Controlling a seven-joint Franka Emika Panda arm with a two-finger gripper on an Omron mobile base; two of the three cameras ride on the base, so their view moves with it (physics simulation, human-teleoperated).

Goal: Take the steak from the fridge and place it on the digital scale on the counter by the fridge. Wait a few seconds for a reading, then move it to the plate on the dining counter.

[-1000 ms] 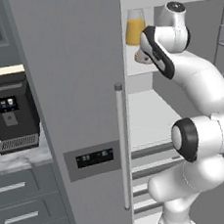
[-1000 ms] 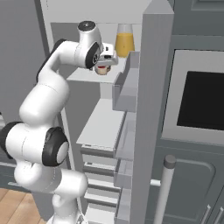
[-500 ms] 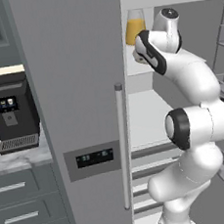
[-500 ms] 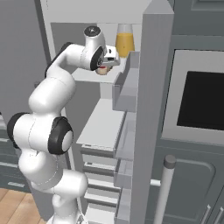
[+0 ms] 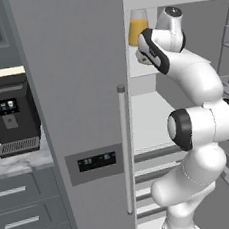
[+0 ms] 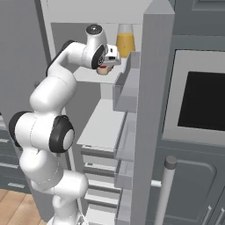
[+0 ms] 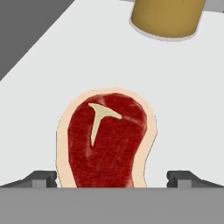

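Note:
The steak [image 7: 107,140], a red slab with a pale rim and a white T-shaped streak, lies flat on a white upper shelf [image 7: 179,92] of the fridge [image 5: 78,90], whose right door stands open. My gripper [image 7: 111,178] is open just over the steak's near end, with one dark fingertip [image 7: 41,178] on each side and clear of the meat. In the right base view the gripper [image 6: 104,71] hangs at that shelf with a bit of the red steak [image 6: 103,68] under it. The digital scale, the plate and the dining counter are out of view.
A glass of orange juice [image 6: 125,41] stands on the same shelf just behind the steak, also seen as the juice glass [image 7: 168,17]. The open door's bins [image 6: 127,88] are close on the right. A black coffee machine [image 5: 11,115] sits on the counter left of the fridge.
The arm has reached further into the fridge, and the hand has moved in over the upper shelf towards the juice glass.

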